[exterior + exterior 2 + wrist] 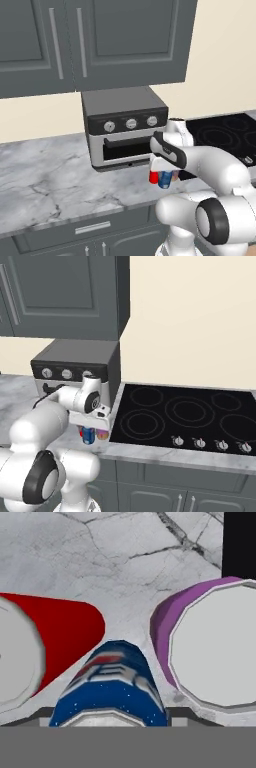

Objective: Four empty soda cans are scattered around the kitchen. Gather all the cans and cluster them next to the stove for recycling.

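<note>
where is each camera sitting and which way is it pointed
Left base view: behind the arm to its left, looking forward and down at the grey toaster oven on the marble counter; the white arm rises lower right.
Right base view: behind to the right, facing the flat black glass stove; arm lower left.
Hand view: looks down along the gripper at the small blue soda can, red soda can and purplish-pink soda can.
Both base views share the toaster oven, stove and cans.
</note>
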